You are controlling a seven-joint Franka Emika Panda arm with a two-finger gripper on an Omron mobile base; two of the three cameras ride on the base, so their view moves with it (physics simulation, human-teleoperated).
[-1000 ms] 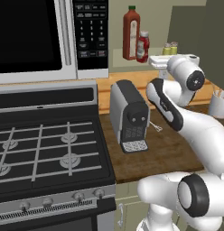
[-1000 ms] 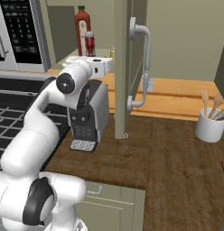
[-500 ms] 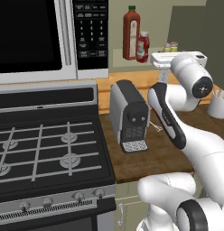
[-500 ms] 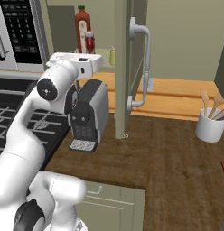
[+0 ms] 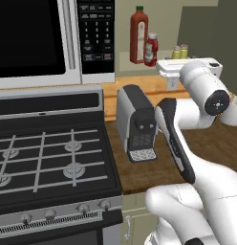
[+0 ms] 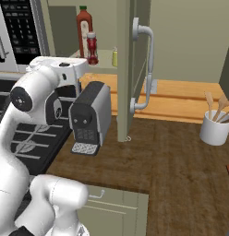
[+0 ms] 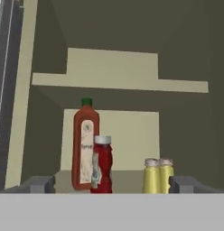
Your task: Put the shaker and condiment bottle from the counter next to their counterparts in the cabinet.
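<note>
Arm withdrawn — hand view: two shakers [image 7: 158, 174], jaws wide

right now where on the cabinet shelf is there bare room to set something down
Bare shelf lies between the small red bottle and the two yellow shakers. It is crowded at the left, where that bottle stands against the tall red bottle, and where the shakers stand side by side.

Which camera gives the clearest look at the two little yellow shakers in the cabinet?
The hand view: both tiny yellow shakers stand side by side, unobstructed, right of the red bottles. The left base view shows them small and distant; the right base view shows one sliver beside the door.
</note>
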